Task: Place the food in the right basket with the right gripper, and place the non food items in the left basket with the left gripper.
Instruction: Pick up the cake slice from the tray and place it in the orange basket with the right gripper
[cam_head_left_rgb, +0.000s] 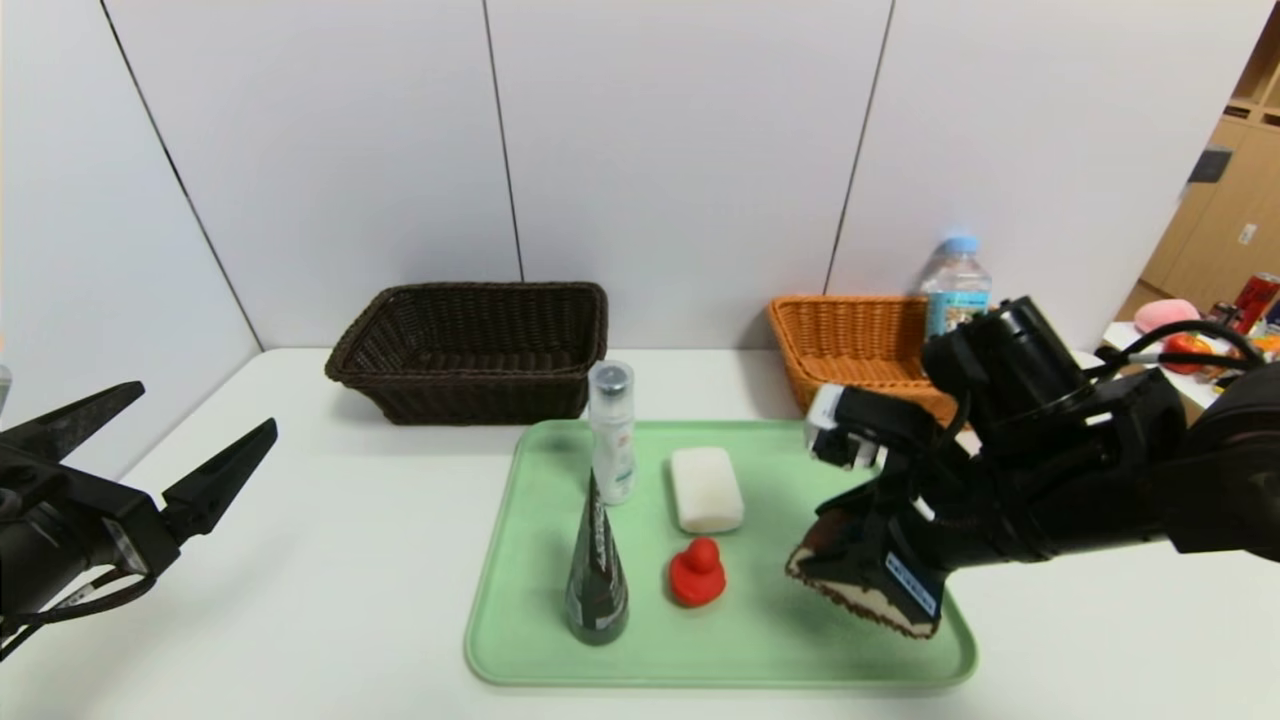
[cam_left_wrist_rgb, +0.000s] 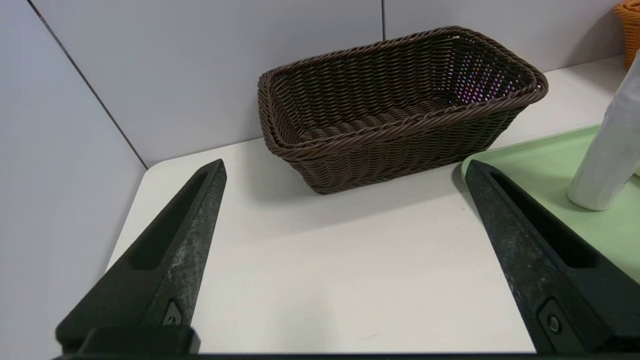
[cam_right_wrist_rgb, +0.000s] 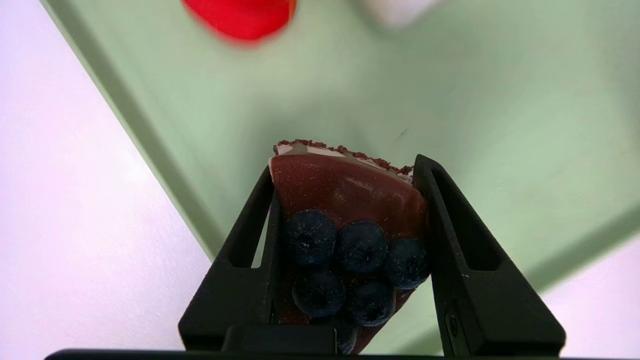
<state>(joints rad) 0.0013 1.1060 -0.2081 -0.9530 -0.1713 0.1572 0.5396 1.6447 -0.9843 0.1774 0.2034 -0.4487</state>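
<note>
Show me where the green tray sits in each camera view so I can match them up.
Head view: green tray in the centre foreground, between the arms.
Left wrist view: only its corner, beside the spray bottle.
Right wrist view: fills the background behind the cake slice.
Shared landmark: the tray's raised rim against the white table.

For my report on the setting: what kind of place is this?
Probably an office or lab test area: a white table against plain grey partition panels, with wooden shelving beyond and a green tray of items staged in front of two baskets.
</note>
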